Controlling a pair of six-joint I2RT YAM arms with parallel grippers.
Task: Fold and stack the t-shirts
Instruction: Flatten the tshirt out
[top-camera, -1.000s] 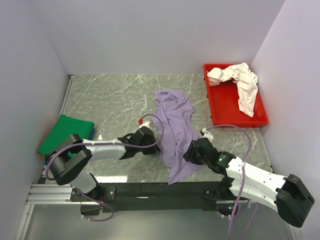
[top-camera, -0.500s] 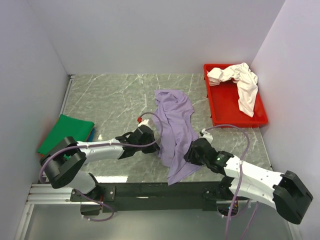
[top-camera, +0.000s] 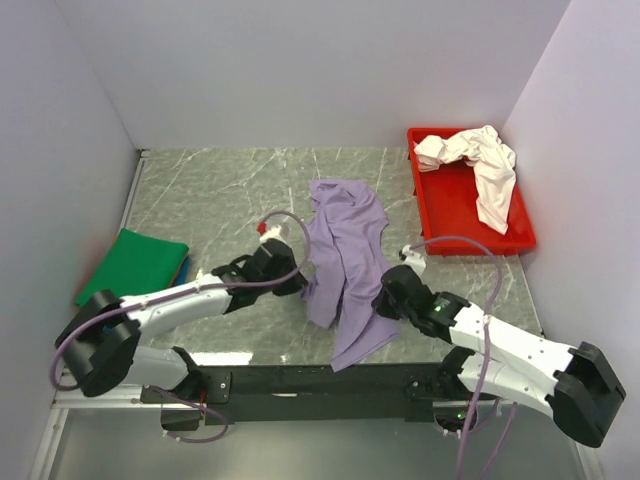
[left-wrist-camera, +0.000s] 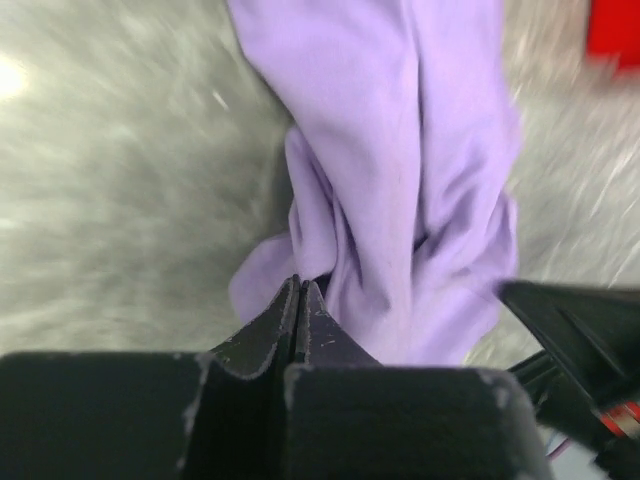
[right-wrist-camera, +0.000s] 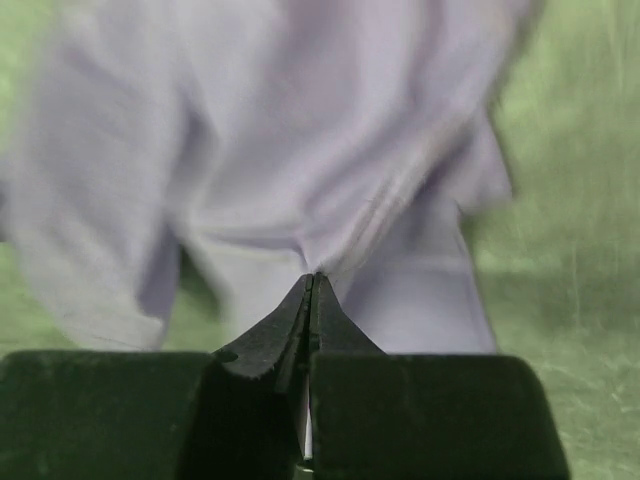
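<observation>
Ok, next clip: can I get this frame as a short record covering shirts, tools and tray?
lavender shirt: unfolded, bunched lengthwise mid-table, reaching the near edge
left tool: shut, pinching the lavender shirt's left edge
right tool: shut, pinching its right side
green shirt: folded flat at the left edge of the table
white shirt: crumpled, lying in the red tray
red tray: far right of the table, away from both tools

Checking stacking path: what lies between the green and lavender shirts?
Top view: the left arm and its cable, up to the lavender shirt, over marble table.
</observation>
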